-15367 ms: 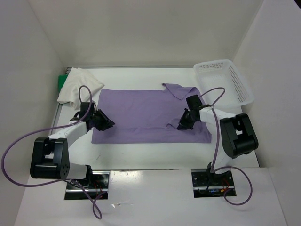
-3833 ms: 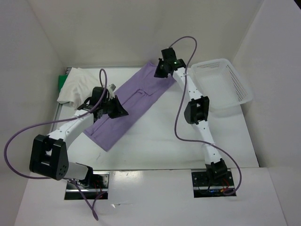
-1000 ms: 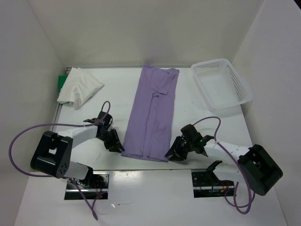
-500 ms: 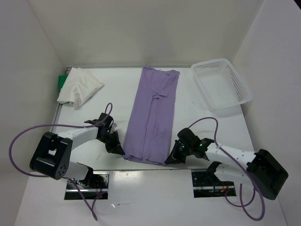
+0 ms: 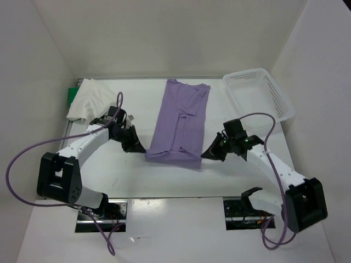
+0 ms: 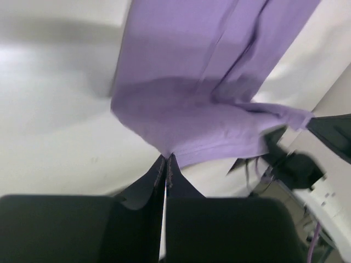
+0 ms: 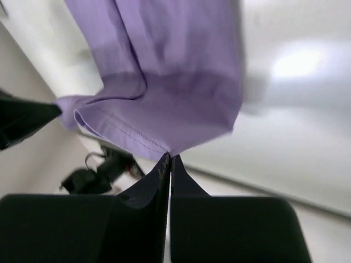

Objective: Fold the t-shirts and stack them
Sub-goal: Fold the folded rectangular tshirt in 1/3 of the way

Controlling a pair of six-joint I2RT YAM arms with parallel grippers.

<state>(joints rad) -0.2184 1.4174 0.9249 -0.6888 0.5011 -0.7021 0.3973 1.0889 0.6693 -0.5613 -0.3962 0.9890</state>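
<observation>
Top external view, starting at the left: a bright green t-shirt [image 5: 72, 97] peeks out from under a bunched white t-shirt [image 5: 90, 101] at the far left corner of the tabletop [image 5: 137, 175]. Next, the left end effector [image 5: 138, 149] is pressed together on the near left corner of the lavender t-shirt [image 5: 181, 123], which lies mid-tabletop. The right end effector [image 5: 206, 156] pinches the near right corner the same way, and both wrist views show the hem caught at closed fingertips. A second ago both stood spread beside a hem lying flat near the arms' bases. That hem is now lifted and carried away from the bases, so the end-to-end fold appears under way. The strip's long axis runs near to far, leaning slightly right, with the collar end toward the back wall. A white mesh basket [image 5: 247, 74] sits at the far right.
</observation>
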